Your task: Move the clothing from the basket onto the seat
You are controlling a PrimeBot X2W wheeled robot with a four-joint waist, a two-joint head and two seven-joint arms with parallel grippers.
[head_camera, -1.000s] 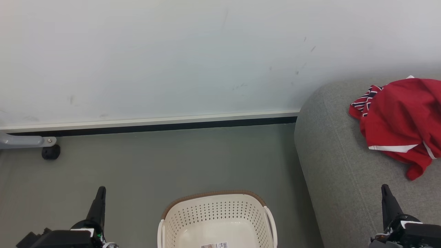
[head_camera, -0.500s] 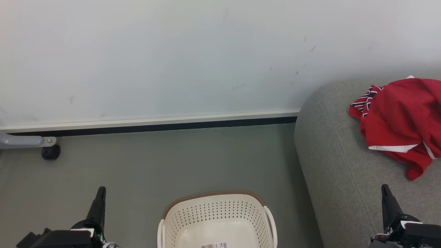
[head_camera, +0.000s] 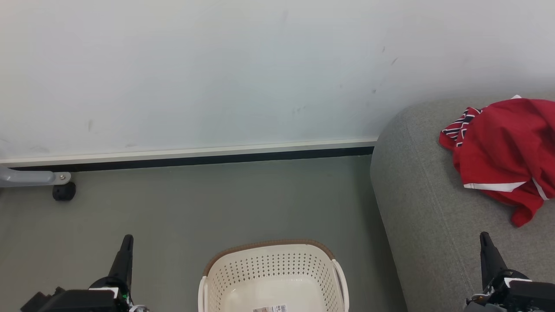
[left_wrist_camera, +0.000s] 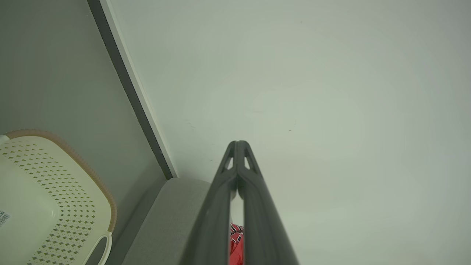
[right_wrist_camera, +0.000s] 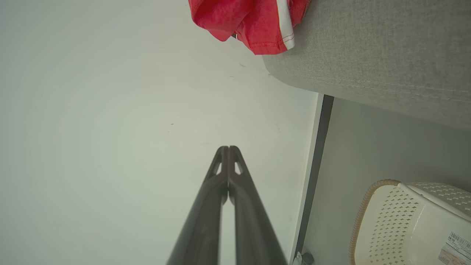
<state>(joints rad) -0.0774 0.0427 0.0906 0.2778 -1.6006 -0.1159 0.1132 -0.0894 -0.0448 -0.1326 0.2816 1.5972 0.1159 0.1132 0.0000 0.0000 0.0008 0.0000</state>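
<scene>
Left fingers (head_camera: 123, 260) at 7 o'clock and right fingers (head_camera: 489, 258) at 5 o'clock are pressed closed on nothing, flanking a basket (head_camera: 269, 245) at 6 o'clock whose visible bottom is bare but for a label. Its near half is cut off, so a garment left there could be missed. Beyond, a grey-green floor (head_camera: 195, 203) runs to a scuffed white wall (head_camera: 217, 65). The red clothing (head_camera: 503, 151) lies heaped on the grey seat (head_camera: 416, 195) at 2 o'clock, near the wall-side edge, where a careless nudge might tip it off.
</scene>
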